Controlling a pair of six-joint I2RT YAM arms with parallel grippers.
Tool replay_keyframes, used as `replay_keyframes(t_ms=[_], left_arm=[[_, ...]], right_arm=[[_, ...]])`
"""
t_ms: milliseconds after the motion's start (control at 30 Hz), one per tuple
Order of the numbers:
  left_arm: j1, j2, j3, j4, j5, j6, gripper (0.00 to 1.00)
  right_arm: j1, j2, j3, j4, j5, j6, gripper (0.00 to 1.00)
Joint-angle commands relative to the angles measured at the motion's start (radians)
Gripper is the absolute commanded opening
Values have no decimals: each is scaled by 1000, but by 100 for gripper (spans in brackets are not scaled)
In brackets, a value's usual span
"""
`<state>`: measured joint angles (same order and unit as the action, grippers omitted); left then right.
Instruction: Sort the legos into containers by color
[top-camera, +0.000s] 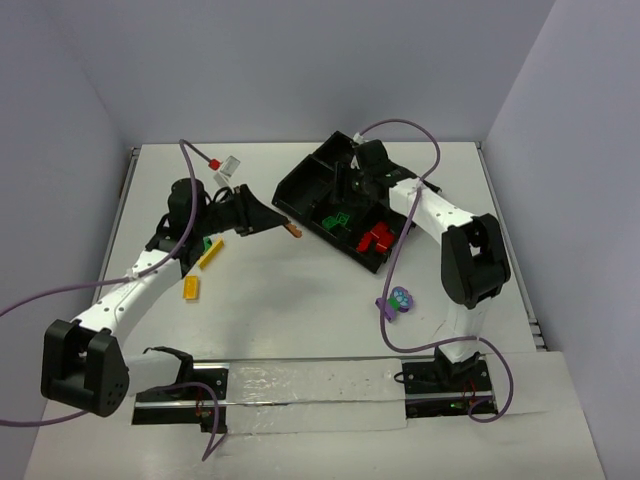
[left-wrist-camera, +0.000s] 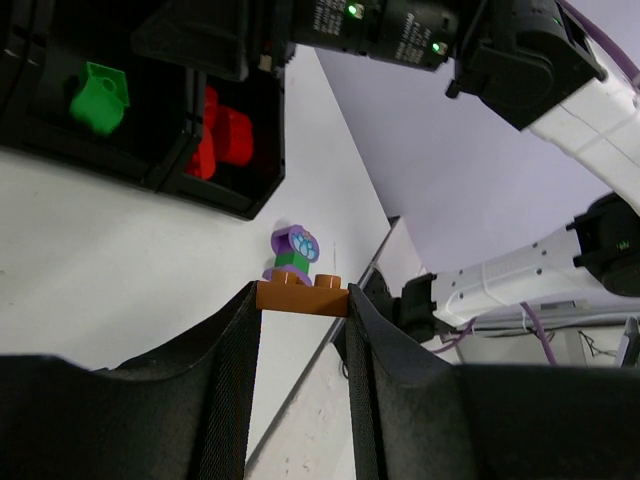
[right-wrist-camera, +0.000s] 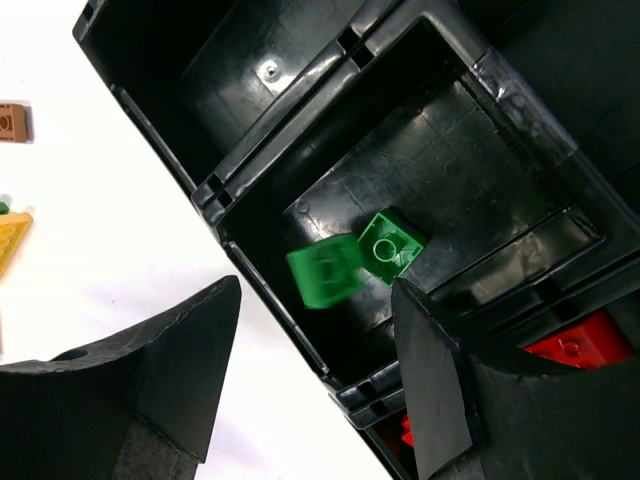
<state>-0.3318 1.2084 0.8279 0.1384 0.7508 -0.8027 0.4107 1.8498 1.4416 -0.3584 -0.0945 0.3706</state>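
**Risk of a mixed-colour drop at the tray (top-camera: 293, 190)**

Left gripper (left-wrist-camera: 302, 310) is clamped on an orange brick (left-wrist-camera: 302, 296), pinched across its width right at the fingertips and held over the counter (top-camera: 300, 300) just beside the tray's near-left wall. So shallow a hold could let the brick twist or slip out before it is above a section. The sections share thin dividers, so a release over a wall could tip the brick into the wrong colour.

Right gripper (right-wrist-camera: 315, 288) hangs over the tray with its jaws apart and nothing between them. With both arms close at the tray, the left one could clip it on the way in.

Below the right gripper, one section holds two green bricks (right-wrist-camera: 392, 245); one of them looks blurred, so it may be moving. The neighbouring section holds red bricks (right-wrist-camera: 570, 345). The section on the other side (right-wrist-camera: 270, 90) shows no brick; the rest are partly hidden.

On the counter lie the purple flower (top-camera: 401, 298) and yellow bricks (top-camera: 210, 252), not yet sorted.
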Motion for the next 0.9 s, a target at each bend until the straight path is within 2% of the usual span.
replay_keyframes(t_ms=[0,233,433,700,867], left_arm=[[6,33,105,-47,-70,23,0],[7,190,321,-218,-293,26,0],[5,439,561,-280,-426,24,0],[-1,723,826,-348,-496,61,0],[-12,821,902,-377,-523,76,1]], right_arm=[[4,-31,56,-21,27,-19,70],[2,-267,-89,-22,66,-1,73],[3,-525,-275,-47,103,31,76],[2,-745,-356,-152,190,39,77],[4,-804,-384,-214,214,65,77]])
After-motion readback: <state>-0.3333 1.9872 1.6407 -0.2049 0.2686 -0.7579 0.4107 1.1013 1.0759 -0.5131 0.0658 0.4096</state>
